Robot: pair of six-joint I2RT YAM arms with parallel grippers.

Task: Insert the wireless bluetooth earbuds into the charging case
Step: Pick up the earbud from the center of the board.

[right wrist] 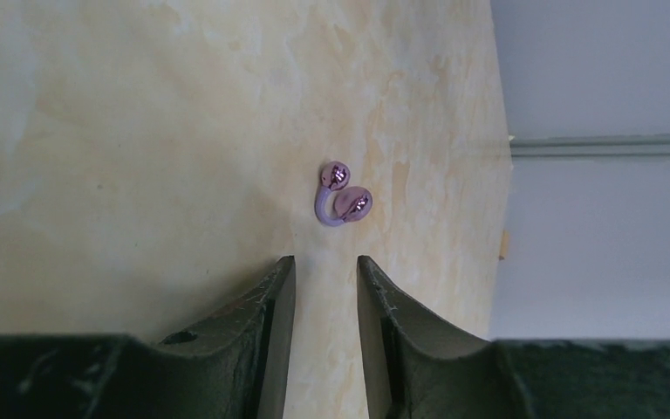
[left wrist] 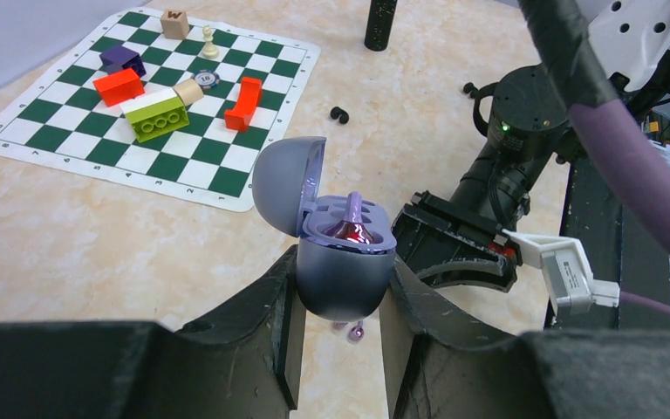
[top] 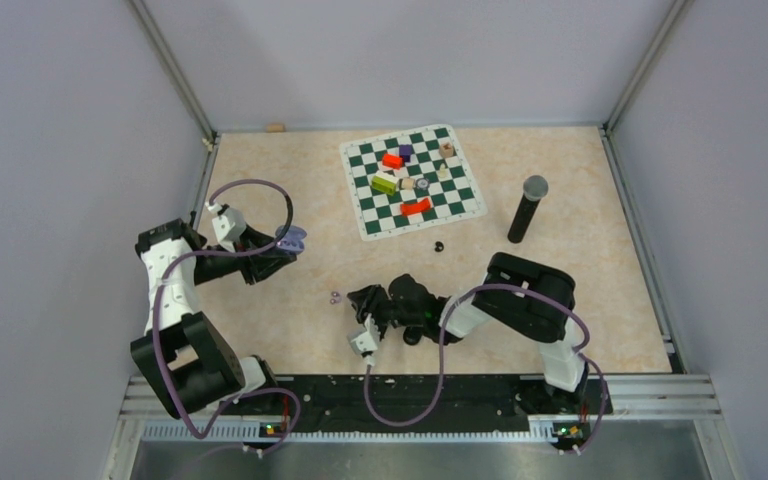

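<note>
Left fingers [left wrist: 253, 340] clamp the open charging case [left wrist: 345, 275], purple earbud [right wrist: 341, 195] on table [right wrist: 140, 131]

Glossy earbud [right wrist: 352, 206], matt plastic charging case [left wrist: 342, 278], smooth marbled table [left wrist: 70, 236]

Marbled table [top: 290, 180] carries chessboard mat [top: 460, 200], microphone [top: 526, 210], purple earbud [top: 335, 296] (black earbud [top: 438, 245] near mat)

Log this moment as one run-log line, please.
left fingers: shut on open charging case with seated purple earbud | right fingers: open, just short of loose purple earbud on table | black earbud: on table
</note>
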